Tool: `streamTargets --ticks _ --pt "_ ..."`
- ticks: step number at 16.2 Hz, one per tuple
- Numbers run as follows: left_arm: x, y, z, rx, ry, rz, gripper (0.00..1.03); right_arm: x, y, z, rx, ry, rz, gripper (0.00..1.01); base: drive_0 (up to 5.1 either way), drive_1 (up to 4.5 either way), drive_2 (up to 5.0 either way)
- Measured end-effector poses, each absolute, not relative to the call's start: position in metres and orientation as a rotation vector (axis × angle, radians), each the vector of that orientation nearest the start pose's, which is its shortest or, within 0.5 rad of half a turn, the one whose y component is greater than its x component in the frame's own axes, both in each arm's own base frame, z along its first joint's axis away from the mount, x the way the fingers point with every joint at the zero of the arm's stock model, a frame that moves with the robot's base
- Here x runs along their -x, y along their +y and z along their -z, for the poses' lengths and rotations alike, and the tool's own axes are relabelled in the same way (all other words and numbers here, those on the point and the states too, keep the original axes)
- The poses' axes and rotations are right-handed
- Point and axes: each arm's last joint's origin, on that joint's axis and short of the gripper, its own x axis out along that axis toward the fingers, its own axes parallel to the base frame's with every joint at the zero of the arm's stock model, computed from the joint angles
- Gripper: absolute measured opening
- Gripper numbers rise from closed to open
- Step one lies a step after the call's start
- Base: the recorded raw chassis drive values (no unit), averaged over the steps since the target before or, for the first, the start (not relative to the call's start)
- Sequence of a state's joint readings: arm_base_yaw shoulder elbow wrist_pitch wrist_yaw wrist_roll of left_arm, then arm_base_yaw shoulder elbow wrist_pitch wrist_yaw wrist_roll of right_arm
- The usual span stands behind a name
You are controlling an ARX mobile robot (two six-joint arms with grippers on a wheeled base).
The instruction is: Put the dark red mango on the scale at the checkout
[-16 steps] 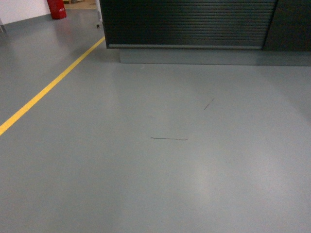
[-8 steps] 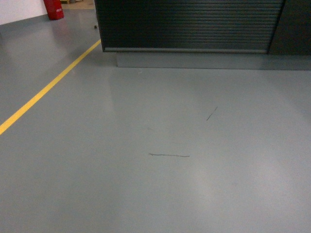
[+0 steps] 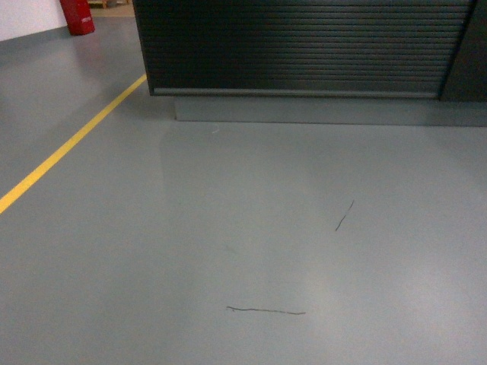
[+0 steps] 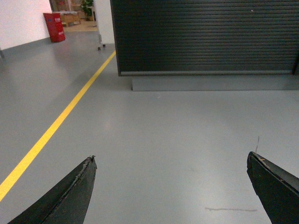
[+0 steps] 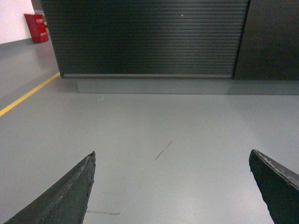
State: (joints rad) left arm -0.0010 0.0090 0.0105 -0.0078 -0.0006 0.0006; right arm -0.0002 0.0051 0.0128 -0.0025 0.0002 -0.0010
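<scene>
The checkout (image 3: 304, 46) fills the top of the head view: a black counter with a ribbed dark front on a grey plinth (image 3: 327, 110). It also shows ahead as the checkout (image 4: 205, 37) in the left wrist view and the checkout (image 5: 149, 37) in the right wrist view. My left gripper (image 4: 172, 158) is open, its two dark fingers wide apart over bare floor. My right gripper (image 5: 173, 156) is open too, with nothing between its fingers. The dark red mango and the scale are out of view. Neither gripper shows in the head view.
Grey floor lies between me and the counter, with two thin dark scuff marks (image 3: 266, 310) (image 3: 345, 216). A yellow floor line (image 3: 68, 148) runs diagonally on the left. A red bin (image 3: 76, 15) stands far left at the back. A darker panel (image 5: 273, 39) adjoins the counter's right end.
The counter has grown larger and closer in the head view, and the scuff marks have slid down the frame. The view has also shifted so the counter's left corner sits further left.
</scene>
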Motion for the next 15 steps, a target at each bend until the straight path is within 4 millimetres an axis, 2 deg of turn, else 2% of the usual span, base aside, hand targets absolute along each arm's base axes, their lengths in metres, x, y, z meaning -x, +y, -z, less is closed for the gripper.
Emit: streamTargets --ticks 15 --pt "-0.0976 -0.0001 -0.1663 -0.001 -0.001 0.001 0.98 -0.0972 0.0000 -0.1672 0.001 -0.005 0.000 0.98 0.0 4.15 -4.2"
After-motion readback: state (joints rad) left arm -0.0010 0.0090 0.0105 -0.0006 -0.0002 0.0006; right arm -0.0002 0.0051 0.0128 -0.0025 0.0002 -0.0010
